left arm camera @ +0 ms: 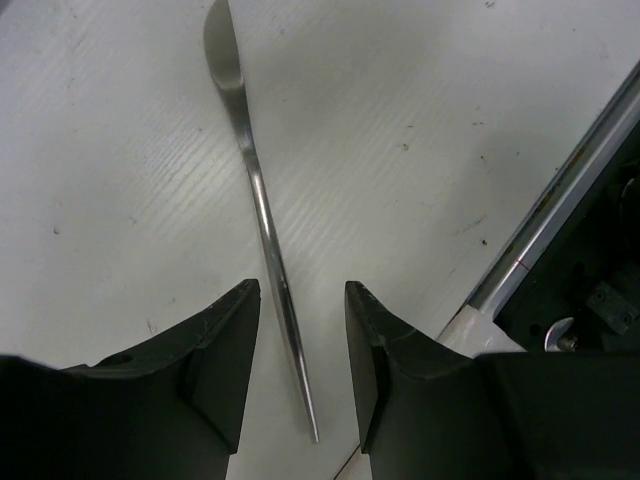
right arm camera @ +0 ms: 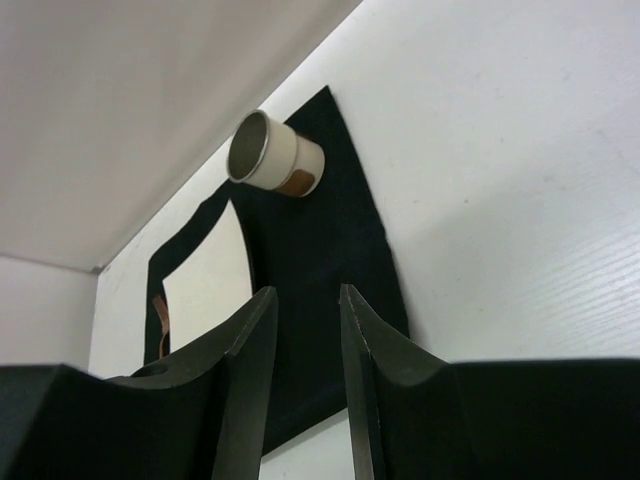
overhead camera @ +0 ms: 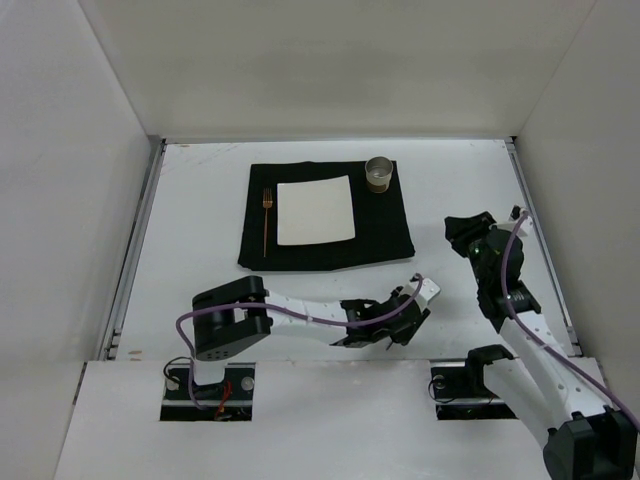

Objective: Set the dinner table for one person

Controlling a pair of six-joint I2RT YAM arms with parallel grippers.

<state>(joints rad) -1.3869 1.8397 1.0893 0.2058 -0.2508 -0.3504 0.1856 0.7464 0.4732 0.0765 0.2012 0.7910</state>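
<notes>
- The left gripper (left arm camera: 303, 292) is seen with its jaws partly parted and gripping nothing.
- A slim metal knife (left arm camera: 256, 190) lies flat between them on the dinner table (left arm camera: 110, 150), which is spread beneath both pairs of jaws.
- The knife is judged light, stiff and slippery. It is best pinched across the narrow shaft.
- The right gripper (right arm camera: 305, 292) is narrowly parted and empty. The black mat (right arm camera: 330, 200) and cup (right arm camera: 275, 155) are seen beyond its jaws.
</notes>
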